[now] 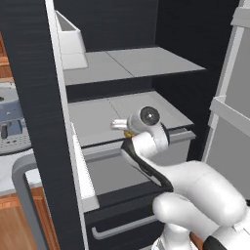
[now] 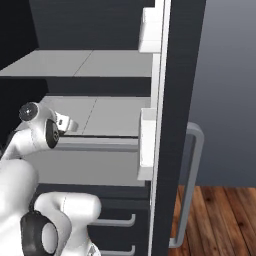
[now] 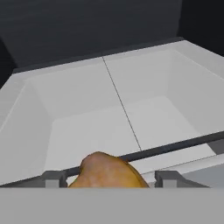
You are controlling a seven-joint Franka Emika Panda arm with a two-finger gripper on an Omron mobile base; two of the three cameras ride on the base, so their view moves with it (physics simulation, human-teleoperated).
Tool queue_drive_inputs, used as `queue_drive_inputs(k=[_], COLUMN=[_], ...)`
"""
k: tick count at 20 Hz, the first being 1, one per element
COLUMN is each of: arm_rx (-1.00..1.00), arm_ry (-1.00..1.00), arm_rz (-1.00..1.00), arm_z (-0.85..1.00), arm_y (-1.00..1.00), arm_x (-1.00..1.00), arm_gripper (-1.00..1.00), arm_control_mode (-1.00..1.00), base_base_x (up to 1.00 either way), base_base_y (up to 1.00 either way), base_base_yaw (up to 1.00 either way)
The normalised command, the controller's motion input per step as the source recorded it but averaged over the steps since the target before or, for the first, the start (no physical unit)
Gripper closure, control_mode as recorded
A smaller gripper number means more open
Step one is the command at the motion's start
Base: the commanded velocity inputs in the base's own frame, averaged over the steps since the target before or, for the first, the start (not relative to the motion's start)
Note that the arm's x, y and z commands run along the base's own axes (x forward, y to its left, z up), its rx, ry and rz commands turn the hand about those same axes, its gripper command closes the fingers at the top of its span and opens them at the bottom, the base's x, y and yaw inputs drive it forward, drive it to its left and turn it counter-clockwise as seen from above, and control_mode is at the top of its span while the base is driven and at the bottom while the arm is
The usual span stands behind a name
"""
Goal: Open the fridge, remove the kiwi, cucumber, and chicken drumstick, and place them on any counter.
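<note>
The fridge [image 1: 34, 97] is seen with both doors swung open, and the white arm is reached into its pale grey interior at the level of the lower shelf [image 1: 97, 117], above the drawers [image 2: 117, 220]. In the hand view the chicken drumstick [image 3: 107, 172] — an orange-brown lump — is framed between the two finger tips [image 3: 53, 178], which are set moderately apart on either side of it, though whether it is actually clamped cannot be told. The gripper [image 3: 109, 179] is seen at the near edge of a pale tray-like shelf [image 3: 109, 109] — a dark rail [image 3: 175, 148] is crossed just behind the drumstick.
</note>
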Motion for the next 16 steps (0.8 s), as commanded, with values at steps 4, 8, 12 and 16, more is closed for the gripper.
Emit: queue_drive_inputs(k=[4, 8, 12, 16], arm_rx=[0.1, 0.08, 0.05, 0.0], arm_ry=[0.09, 0.15, 0.15, 0.03], arm_rz=[-0.02, -0.03, -0.04, -0.01], arm_z=[0.79, 0.39, 0.0, -0.01], arm_y=[-0.22, -0.1, -0.08, -0.01], arm_x=[-1.0, -1.0, -0.9, -0.22], arm_gripper=[1.0, 1.0, 1.0, 1.0], arm_control_mode=[-1.0, -1.0, -1.0, 1.0], base_base_x=[0.0, 0.0, 0.0, -0.73], base_base_y=[0.0, 0.0, 0.0, 0.0], base_base_yaw=[0.0, 0.0, 0.0, -0.04])
